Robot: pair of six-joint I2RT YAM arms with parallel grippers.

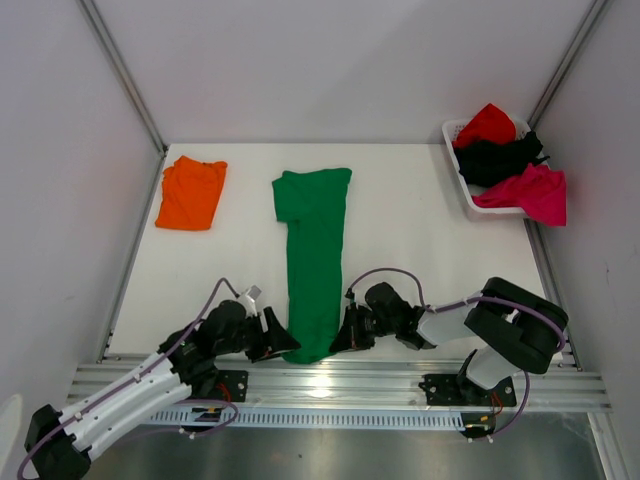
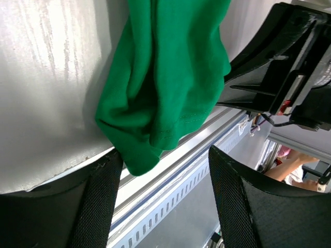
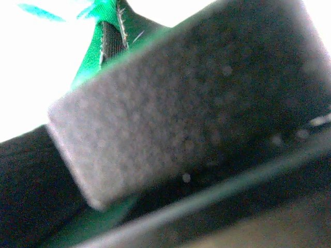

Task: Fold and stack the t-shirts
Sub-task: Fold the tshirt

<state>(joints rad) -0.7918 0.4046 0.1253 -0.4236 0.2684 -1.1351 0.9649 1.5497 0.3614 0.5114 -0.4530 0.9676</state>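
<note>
Aluminium rail (image 1: 340, 385) runs along the bottom of the top view, with both arm bases bolted to it. Beyond it is a white table (image 1: 430, 250), glossy and reflective at its near edge. Plain pale walls close it in at left, right and rear, with grey metal struts in the back corners.

Green t-shirt (image 1: 315, 260): centre of the table, folded into a long narrow strip running from upper centre down to the near edge. Its lower end is bunched and hangs just over the rail.

Left gripper (image 1: 283, 343): lower left of the strip's end, jaws wide. In the left wrist view the green hem sits between the fingers (image 2: 98, 181), nearer the left one.

Right gripper (image 1: 340, 338): at the strip's lower right edge. In the right wrist view a grey pad (image 3: 186, 113) fills the frame with green cloth behind it. The jaws are clamped.

Orange t-shirt (image 1: 190, 192): upper left, folded, well apart from the green one.

White basket (image 1: 462, 185): upper right, holding a red t-shirt (image 1: 487, 122), a black t-shirt (image 1: 495, 158) and a magenta t-shirt (image 1: 530, 190), the last draped over its rim.
</note>
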